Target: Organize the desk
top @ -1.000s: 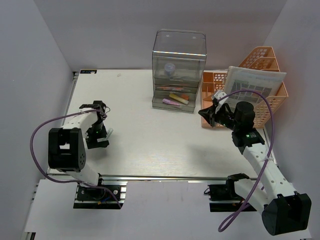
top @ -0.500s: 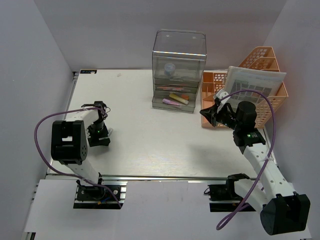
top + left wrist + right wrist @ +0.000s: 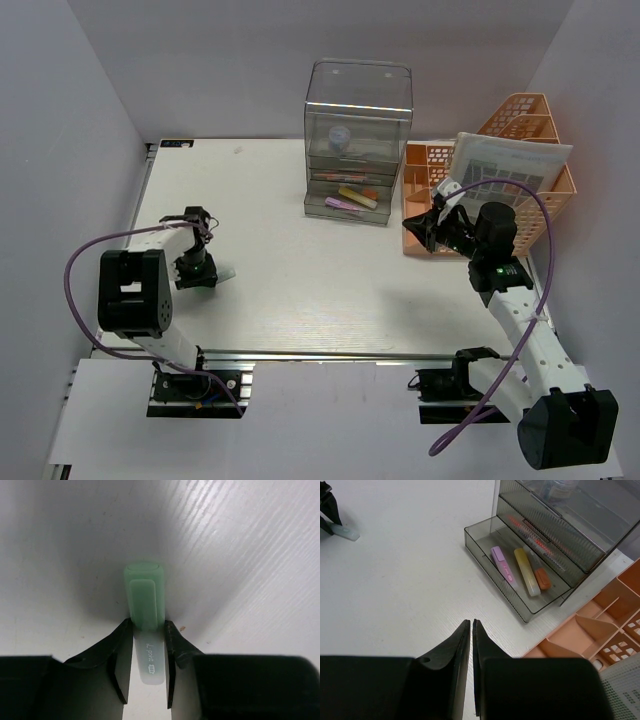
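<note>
A pale green highlighter lies on the white desk at the left, its green cap pointing away from the wrist camera. My left gripper is down at the desk, and both black fingers press against the highlighter's sides just behind the cap. From above, the highlighter pokes out to the right of the left gripper. My right gripper hangs above the desk in front of the orange rack. Its jaws are shut with nothing between them.
A clear drawer box stands at the back centre with its bottom drawer pulled out, holding purple, yellow and orange markers. An orange mesh tray rack at the back right holds a printed sheet. A metal rail runs along the front edge.
The left gripper dropped lower and its jaws closed from wide open onto the green highlighter. The right arm edged slightly right and stayed shut.
</note>
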Controlling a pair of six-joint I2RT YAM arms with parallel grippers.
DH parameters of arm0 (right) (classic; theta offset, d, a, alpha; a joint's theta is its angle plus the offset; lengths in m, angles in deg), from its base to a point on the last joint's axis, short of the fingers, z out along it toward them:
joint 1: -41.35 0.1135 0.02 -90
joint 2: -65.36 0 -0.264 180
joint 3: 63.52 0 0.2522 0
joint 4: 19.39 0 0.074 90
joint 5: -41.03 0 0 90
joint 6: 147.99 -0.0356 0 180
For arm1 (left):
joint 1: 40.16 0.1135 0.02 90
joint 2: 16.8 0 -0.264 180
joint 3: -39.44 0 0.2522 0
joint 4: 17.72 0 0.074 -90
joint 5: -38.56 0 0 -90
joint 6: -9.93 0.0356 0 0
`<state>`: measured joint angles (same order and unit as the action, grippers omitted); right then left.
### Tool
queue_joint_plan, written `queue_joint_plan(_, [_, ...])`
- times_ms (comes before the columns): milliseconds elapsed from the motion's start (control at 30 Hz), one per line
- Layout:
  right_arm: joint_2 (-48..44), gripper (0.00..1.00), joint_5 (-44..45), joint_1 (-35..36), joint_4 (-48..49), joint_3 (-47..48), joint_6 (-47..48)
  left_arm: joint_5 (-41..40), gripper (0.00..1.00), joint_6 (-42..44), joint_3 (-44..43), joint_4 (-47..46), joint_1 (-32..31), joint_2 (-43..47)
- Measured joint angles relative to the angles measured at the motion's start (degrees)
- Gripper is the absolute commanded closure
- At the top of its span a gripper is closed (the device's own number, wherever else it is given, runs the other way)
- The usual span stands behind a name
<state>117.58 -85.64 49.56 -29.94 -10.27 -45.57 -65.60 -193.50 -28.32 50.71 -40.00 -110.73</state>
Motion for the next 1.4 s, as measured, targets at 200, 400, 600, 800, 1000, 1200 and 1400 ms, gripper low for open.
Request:
queue_joint_plan(200, [0.0, 0.89, -0.7, -0.4, 0.0, 0.0, 0.0, -0.8, 1.0, 3.1, 1.0, -7.8, -0.3, 1.3])
queue_joint_plan(400, [-0.3, 0.89, -1.0, -0.8, 0.0, 0.0, 0.0, 8.6, 1.0, 23.2, 3.3, -27.0, -0.6, 1.9])
queue_joint_plan(600, [-0.8, 0.89, -1.1, -1.3, 0.0, 0.0, 0.0, 29.7, 1.0, 43.2, -2.2, -37.0, -4.1, -3.4])
queue_joint_plan(800, [-1.2, 0.89, -1.0, -1.8, 0.0, 0.0, 0.0, 38.0, 1.0, 55.3, -15.1, -37.1, -12.9, -6.9])
queue_joint_plan(1000, [-1.2, 0.89, -1.0, -2.3, 0.0, 0.0, 0.0, 36.3, 1.0, 57.3, -27.7, -38.3, -21.7, -10.9])
queue_joint_plan(1200, [-1.3, 0.89, -1.0, -3.1, 0.0, 0.0, 0.0, 26.7, 1.0, 46.6, -25.8, -41.5, -26.1, -12.5])
queue_joint_plan(1400, [-1.3, 0.89, -1.0, -3.3, 0.0, 0.0, 0.0, 13.0, 1.0, 34.2, -24.2, -43.5, -29.5, -13.2])
